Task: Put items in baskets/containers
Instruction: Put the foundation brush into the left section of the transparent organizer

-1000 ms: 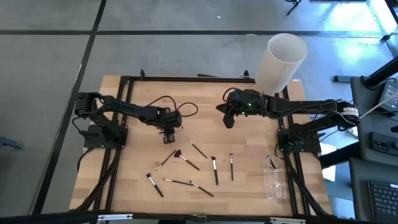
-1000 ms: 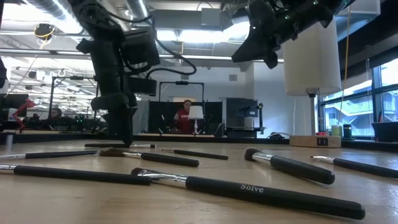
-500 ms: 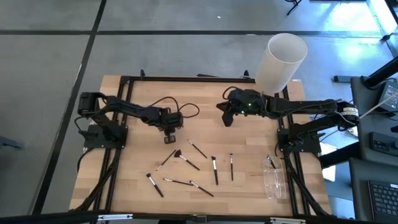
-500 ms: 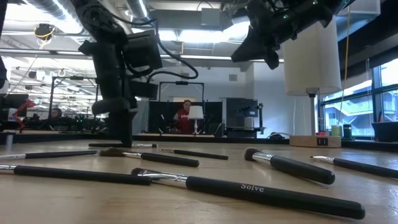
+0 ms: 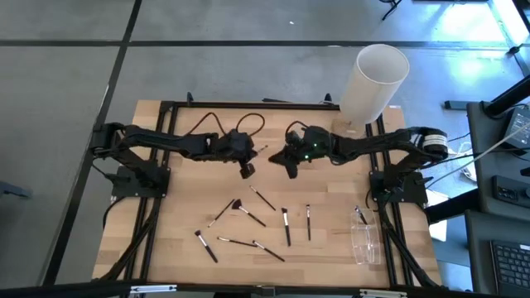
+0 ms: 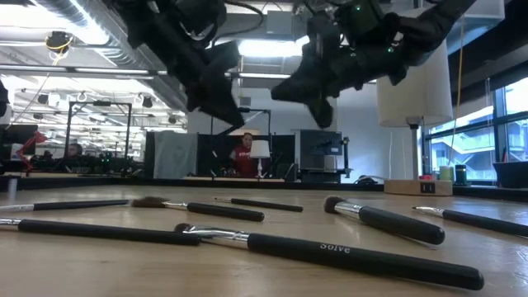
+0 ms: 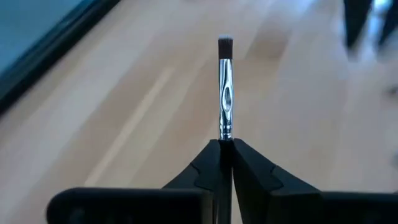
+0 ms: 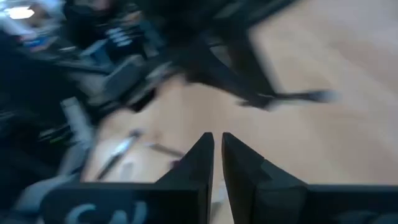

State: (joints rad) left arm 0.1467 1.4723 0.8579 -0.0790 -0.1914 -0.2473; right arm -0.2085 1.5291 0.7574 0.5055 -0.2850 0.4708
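Counter (image 5: 182, 223): pale wood planks in a black frame, carrying everything below.

White cylinder (image 5: 373, 81): tall, standing at the counter's far right corner, beside my right arm.

My left tool (image 7: 226, 144): raised above the far middle of the counter, fingers pressed together on the black handle of one makeup brush (image 7: 225, 87). Its silver ferrule and short dark tip stick straight out past the fingertips.

My right tool (image 8: 216, 142): raised close to the left one over the same stretch of counter, fingers nearly together with a thin gap, nothing between them.

Clear box (image 5: 364, 242): small transparent rectangle at the near right edge of the counter. At least one brush lies at its far end; I cannot tell whether that one is fully inside.

Loose brushes (image 5: 286, 226): about seven, scattered flat across the near middle of the counter, well apart from the box. One carries a reddish fan of bristles (image 5: 235, 204); the rest are thin and dark-handled.
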